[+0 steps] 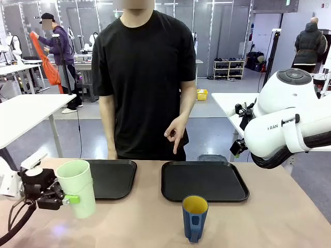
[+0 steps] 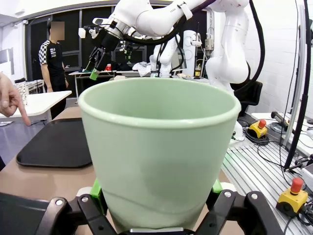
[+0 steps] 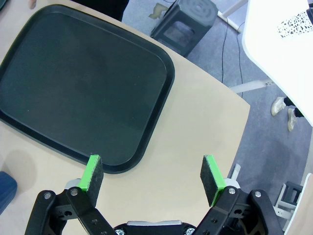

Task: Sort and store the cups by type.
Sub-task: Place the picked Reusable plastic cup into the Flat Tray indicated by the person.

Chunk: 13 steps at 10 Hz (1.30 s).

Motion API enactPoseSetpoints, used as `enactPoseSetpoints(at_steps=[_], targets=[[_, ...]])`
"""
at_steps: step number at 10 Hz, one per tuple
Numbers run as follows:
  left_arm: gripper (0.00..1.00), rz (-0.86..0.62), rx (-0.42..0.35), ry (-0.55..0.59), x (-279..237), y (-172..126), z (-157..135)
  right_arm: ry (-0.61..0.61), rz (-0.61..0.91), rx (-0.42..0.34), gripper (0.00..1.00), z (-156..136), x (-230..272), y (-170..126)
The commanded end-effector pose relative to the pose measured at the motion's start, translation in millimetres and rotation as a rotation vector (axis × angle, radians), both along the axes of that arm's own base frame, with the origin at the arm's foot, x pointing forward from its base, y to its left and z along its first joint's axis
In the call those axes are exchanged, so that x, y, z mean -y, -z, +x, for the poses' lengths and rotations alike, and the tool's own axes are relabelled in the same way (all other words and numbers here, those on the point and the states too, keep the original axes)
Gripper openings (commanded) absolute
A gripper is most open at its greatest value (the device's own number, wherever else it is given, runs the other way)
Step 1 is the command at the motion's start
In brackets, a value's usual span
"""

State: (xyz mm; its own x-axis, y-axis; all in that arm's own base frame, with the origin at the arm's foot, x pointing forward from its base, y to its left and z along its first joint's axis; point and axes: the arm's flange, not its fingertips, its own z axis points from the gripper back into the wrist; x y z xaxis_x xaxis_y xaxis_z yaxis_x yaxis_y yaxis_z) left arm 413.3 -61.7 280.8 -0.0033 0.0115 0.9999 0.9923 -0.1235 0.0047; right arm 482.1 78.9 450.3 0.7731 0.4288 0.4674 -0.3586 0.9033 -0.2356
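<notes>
Tumbler (image 1: 77, 187) upright, clamped low between left tool's (image 2: 156, 189) pads (image 2: 96, 190); black tray (image 1: 116, 178) just beyond the tool. Mug (image 1: 195, 216) stands well off to its right. Right tool (image 3: 151, 174) spread, empty, over second tray's (image 3: 83, 83) edge. Judged best: keep tumbler level, set mid-tray.

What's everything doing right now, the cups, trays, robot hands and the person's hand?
green tumbler: upright, gripped by the left gripper.
blue mug: upright on the table, free.
left gripper: shut on the green tumbler.
right gripper: open, holding nothing.
left tray: flat on the table.
right tray: flat on the table, nothing on it.
person's hand: pointing down toward the right tray.
</notes>
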Motion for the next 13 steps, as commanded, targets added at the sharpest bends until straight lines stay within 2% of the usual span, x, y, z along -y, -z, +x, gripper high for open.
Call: enactPoseSetpoints(at_steps=[1, 5, 9, 13], targets=[[0.87, 0.008, 0.027, -0.002, 25.9, -3.9, 18.8, -0.002, -0.002, 0.001, 1.0, 0.2, 0.5, -0.4], [0.87, -0.006, 0.031, 0.025, 112.3, -16.0, 57.8, -0.002, -0.002, 0.001, 1.0, 0.2, 0.5, -0.4], [0.87, -0.009, 0.015, 0.049, 166.5, -2.0, 84.6, -0.002, -0.002, 0.001, 1.0, 0.2, 0.5, -0.4], [0.87, -0.008, 0.03, 0.06, 157.0, -2.4, 73.0, -0.002, -0.002, 0.001, 1.0, 0.2, 0.5, -0.4]])
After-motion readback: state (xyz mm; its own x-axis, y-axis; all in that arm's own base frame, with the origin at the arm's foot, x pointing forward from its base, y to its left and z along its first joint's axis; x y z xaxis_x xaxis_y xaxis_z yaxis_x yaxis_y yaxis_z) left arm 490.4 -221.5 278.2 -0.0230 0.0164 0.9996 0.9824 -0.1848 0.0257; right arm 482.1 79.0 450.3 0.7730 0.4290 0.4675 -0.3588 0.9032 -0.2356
